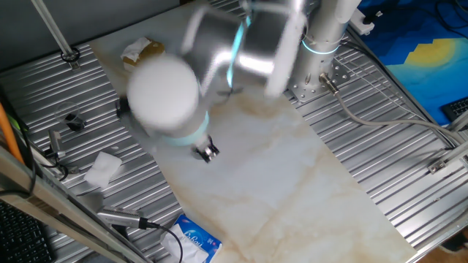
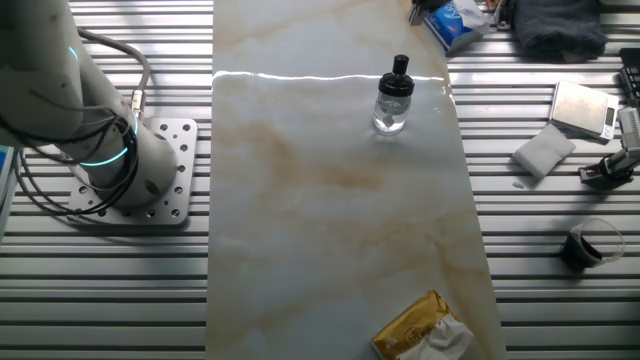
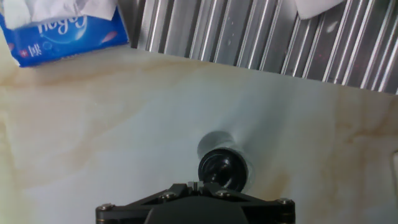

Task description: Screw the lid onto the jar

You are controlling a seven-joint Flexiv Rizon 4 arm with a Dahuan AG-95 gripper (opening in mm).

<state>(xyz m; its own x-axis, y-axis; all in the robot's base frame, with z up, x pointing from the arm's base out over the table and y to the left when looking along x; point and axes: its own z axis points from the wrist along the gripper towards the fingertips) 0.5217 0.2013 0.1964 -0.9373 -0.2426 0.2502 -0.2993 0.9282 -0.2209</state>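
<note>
Marble slab (image 2: 330,220) bears capped jar (image 2: 390,108), tissue pack (image 3: 56,28) nearby.

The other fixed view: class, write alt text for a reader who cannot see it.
A small clear jar with a black lid on top stands upright near the far edge of a marble table. The robot's base sits at left on ribbed metal, and a tissue pack lies beyond the jar.

Glossy marble-look tabletop (image 2: 330,200), ribbed bare metal bench (image 2: 560,250), clear glassy jar (image 2: 390,113), shiny black lid (image 3: 222,168).
</note>
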